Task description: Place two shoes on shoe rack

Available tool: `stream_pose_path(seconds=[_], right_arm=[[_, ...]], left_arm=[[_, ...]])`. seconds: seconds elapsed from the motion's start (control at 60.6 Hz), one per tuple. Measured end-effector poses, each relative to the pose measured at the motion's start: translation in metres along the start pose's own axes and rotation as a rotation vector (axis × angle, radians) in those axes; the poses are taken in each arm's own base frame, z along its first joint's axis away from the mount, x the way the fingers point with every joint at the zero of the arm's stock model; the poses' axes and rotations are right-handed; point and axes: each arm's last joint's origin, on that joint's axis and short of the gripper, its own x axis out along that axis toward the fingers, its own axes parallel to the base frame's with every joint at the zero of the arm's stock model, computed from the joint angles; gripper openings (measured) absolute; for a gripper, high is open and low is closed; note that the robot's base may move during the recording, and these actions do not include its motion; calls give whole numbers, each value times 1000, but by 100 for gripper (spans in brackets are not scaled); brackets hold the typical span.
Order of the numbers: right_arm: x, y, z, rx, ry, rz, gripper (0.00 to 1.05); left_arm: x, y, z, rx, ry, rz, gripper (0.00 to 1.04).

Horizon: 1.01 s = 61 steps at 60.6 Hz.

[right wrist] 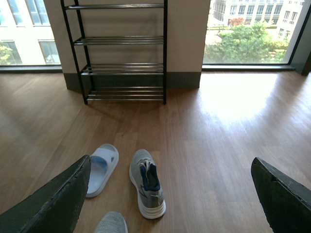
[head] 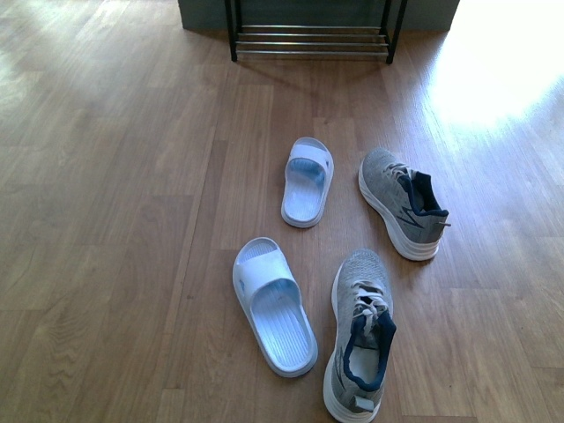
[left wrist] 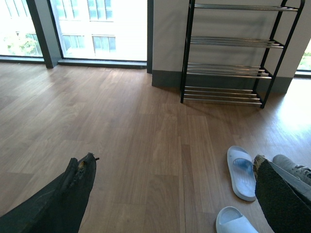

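So nothing's been picked up yet. Both sneakers are sitting on the wood floor (head: 115, 176), and the shoe rack (head: 310, 42) is way off at 12 o'clock in the front view, against the wall, with nothing showing on its rods.

Taking 12 as straight ahead of the robot: the far sneaker (head: 403, 203) sits around 1 o'clock, with its long axis tilted, toe toward 11 and heel toward 5. The near sneaker (head: 361, 330) is down at about 5 o'clock, close to the robot, and lies almost straight, toe at 12 and heel at 6. Two white slides (head: 307, 181) lie just beside them on the 9 o'clock side, not touching as far as one can tell.

Neither arm shows in the front view. The wrist views show the left gripper (left wrist: 175, 160) and the right gripper (right wrist: 171, 162) both up off the floor with jaws spread wide and nothing in them.

What matters for the first grab is that both sneakers sit to the right of the robot's centre line, so the right arm looks like the closer one. Its camera has the far sneaker framed between its fingers, below and ahead, lengthwise toward the rack. The jaws would probably need to close across the shoe's width rather than along it.
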Motion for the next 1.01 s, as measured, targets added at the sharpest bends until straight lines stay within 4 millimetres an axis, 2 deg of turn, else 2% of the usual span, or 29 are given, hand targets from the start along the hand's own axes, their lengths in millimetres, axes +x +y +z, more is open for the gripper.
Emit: stream_pose_path(seconds=[1.007], right_arm=[[0, 0, 0, 0, 0, 0, 96]], left_arm=[[0, 0, 0, 0, 0, 0, 95]])
